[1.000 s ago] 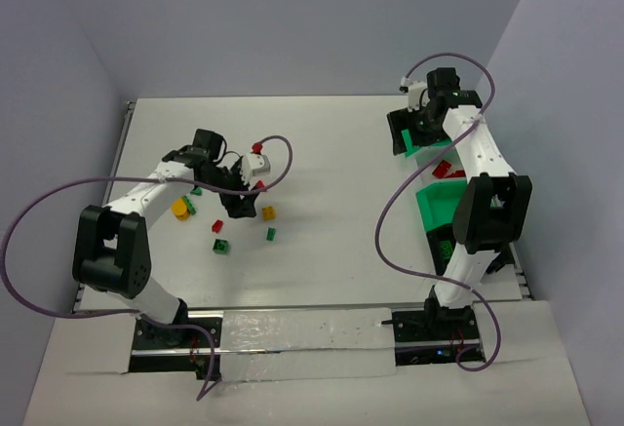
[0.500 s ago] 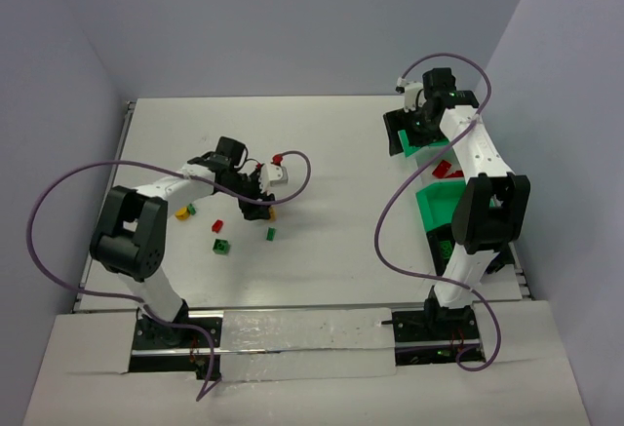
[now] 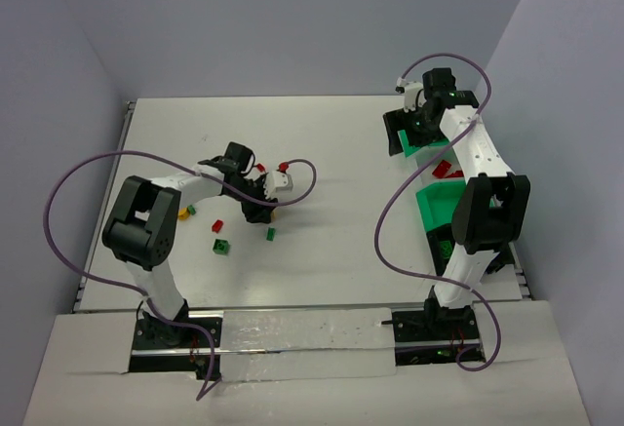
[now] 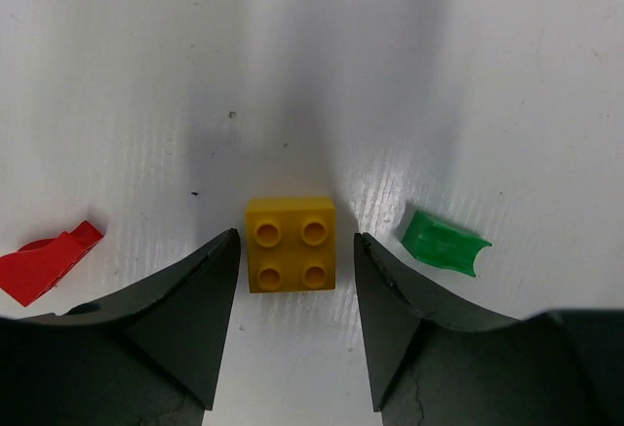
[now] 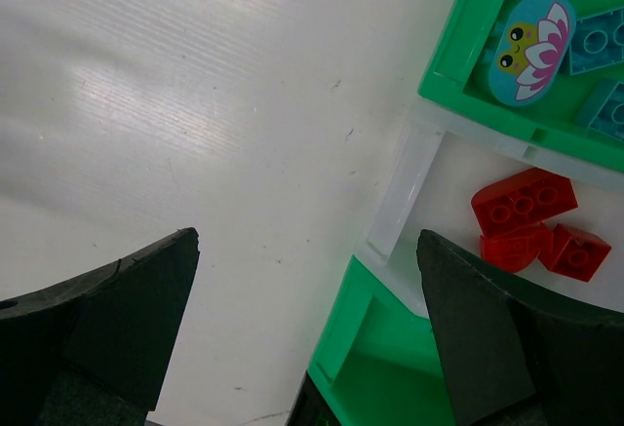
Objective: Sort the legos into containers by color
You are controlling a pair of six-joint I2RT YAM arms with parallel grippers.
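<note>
In the left wrist view a yellow four-stud lego [image 4: 291, 244] lies flat on the white table. My left gripper [image 4: 295, 239] is open, one finger on each side of the lego, with small gaps between the fingers and its sides. From above, the left gripper [image 3: 258, 208] is low at the table's middle left. A green lego [image 4: 444, 243] lies just right of the fingers and a red one [image 4: 44, 263] to the left. My right gripper [image 5: 307, 241] is open and empty, beside a green container [image 5: 478, 46] holding blue legos [image 5: 597, 41].
Red legos [image 5: 522, 202] lie in a clear tray [image 5: 409, 192] between two green bins; the nearer bin [image 5: 390, 367] shows below. Loose legos lie around the left gripper: red [image 3: 284, 166], green [image 3: 222, 246], yellow [image 3: 180, 213]. A purple cable loops beside each arm.
My left gripper has come down toward the table and now straddles the yellow lego. The right arm has hardly moved.
</note>
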